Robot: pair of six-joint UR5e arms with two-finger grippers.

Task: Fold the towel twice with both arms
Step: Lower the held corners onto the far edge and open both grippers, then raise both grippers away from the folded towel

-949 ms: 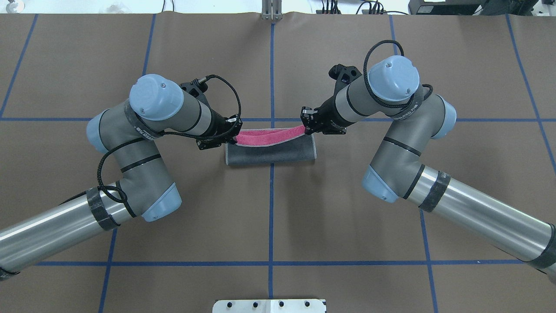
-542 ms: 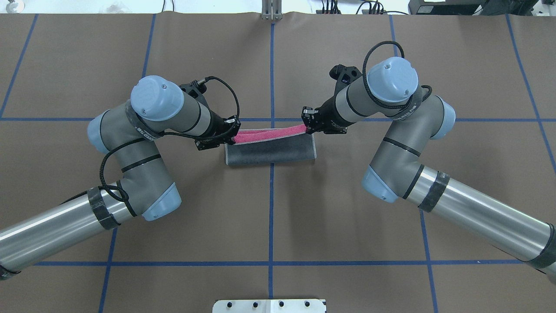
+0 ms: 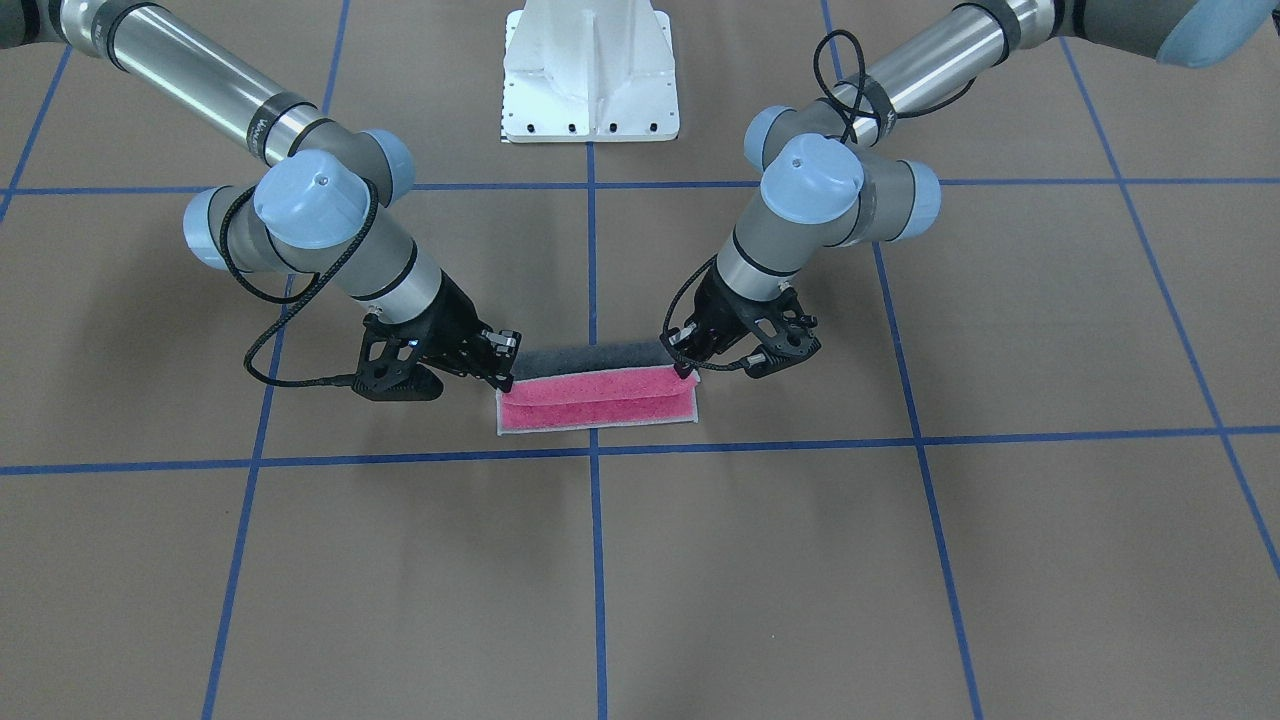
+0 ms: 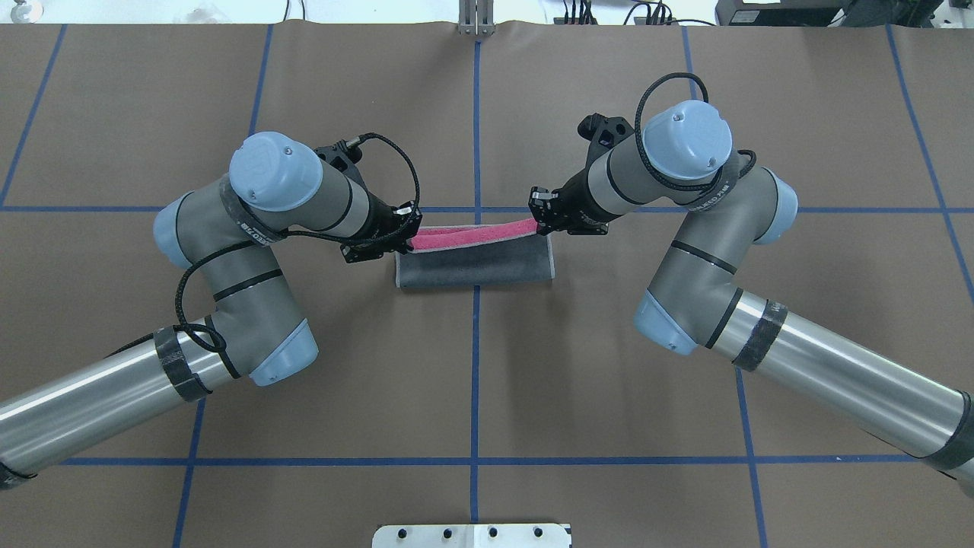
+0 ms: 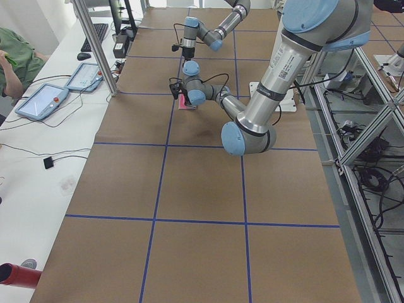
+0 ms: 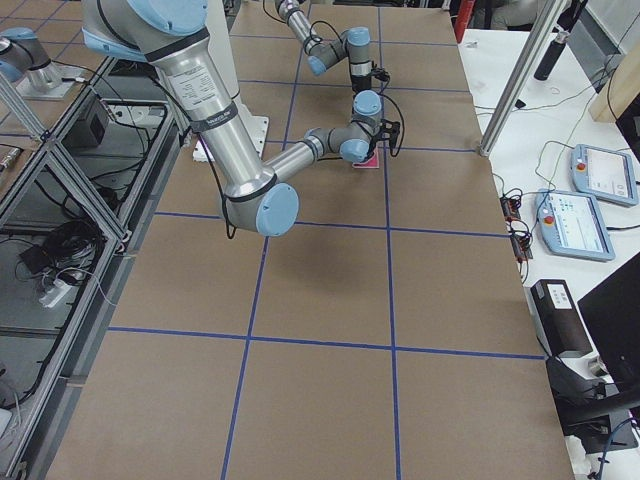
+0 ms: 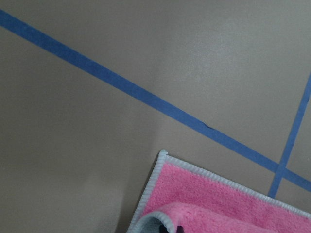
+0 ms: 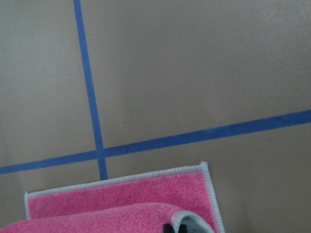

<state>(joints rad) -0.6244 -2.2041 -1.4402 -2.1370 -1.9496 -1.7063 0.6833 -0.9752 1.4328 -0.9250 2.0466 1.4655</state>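
The towel (image 4: 473, 266) lies at the table's centre, half folded, its dark grey face up and a pink strip (image 4: 472, 234) showing along the far side. From the front view its pink face (image 3: 597, 400) is towards the camera. My left gripper (image 4: 409, 237) is shut on the lifted edge at the towel's left end, and my right gripper (image 4: 541, 221) is shut on the same edge at the right end. In the front view the left gripper (image 3: 686, 371) is on the right and the right gripper (image 3: 506, 377) on the left. Both wrist views show the pink towel (image 7: 218, 206) (image 8: 121, 196) with its raised edge curling over the lower layer.
The white pedestal base (image 3: 590, 70) stands on the robot's side of the table. Blue tape lines (image 4: 476, 137) cross the brown table cover. In the left side view, tablets (image 5: 41, 101) lie on a side desk, where a person (image 5: 12, 60) sits, and a metal post (image 5: 95, 44) stands at the table's edge.
Both grippers have carried the towel's lifted edge slightly farther from the robot. The pink strip has narrowed and the grey flap covers more.
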